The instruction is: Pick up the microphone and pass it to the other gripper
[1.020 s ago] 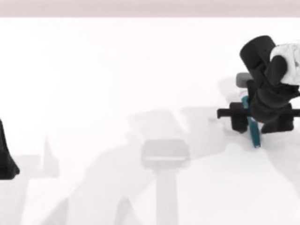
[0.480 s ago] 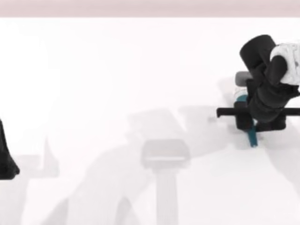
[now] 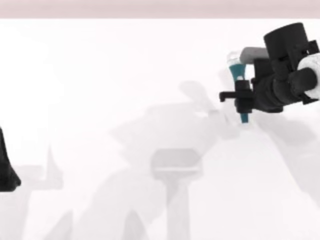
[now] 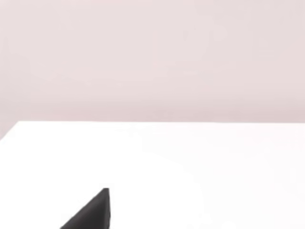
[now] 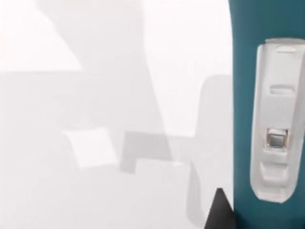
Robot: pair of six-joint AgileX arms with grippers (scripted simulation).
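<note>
Right end effector [image 3: 243,96] is pinching the microphone [image 3: 240,90] by its teal handle, at the tabletop's [image 3: 125,75] far right corner. Left end effector [image 3: 7,170] sits parked at the tabletop's left edge; can't tell its fingers' state.

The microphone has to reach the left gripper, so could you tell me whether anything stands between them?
Nothing visible does. The right gripper holds the microphone at the table's right; the left gripper waits at its left edge.
</note>
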